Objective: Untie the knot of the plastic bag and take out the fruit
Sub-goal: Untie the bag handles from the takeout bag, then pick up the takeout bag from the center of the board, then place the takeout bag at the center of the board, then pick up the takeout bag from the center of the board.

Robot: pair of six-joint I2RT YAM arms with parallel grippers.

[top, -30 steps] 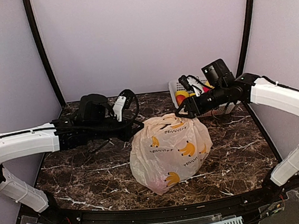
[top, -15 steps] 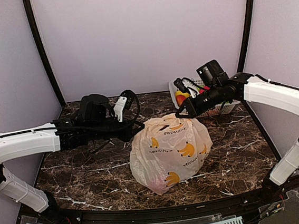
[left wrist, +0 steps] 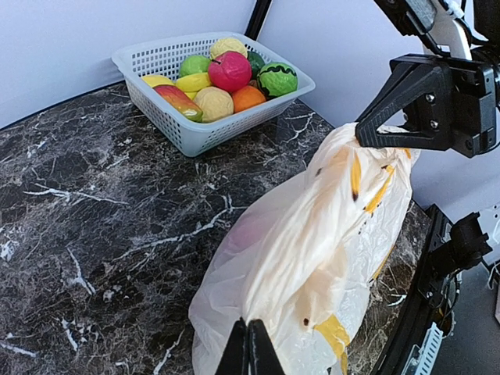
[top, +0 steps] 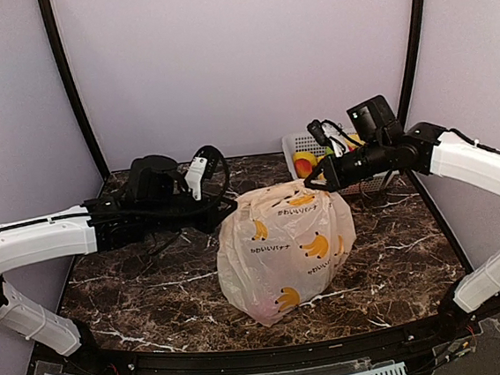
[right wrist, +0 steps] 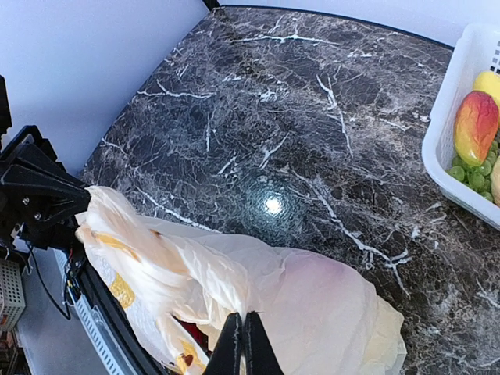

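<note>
While the dark marbled surface (top: 136, 287) carries every item, the task stands at an early stage. The plastic bag (top: 283, 251) sits near the centre of the surface, full and rounded, with its upper edge stretched between the two arms. The white basket (left wrist: 195, 134) stands behind the bag at the right rear, apart from it, and holds several toy fruit pieces. Whether any of these came out of the bag cannot be told.

The left claw (top: 227, 209) is closed on thin plastic at the bag's upper left corner. The right claw (top: 314, 184) is closed on the plastic at the upper right corner.

The knot cannot be made out in any view. It is judged already undone. The fruit (left wrist: 248, 228) shows only as a pink tint through the bag wall, so it is inside.

Remaining work: open the mouth, lift out each piece.
</note>
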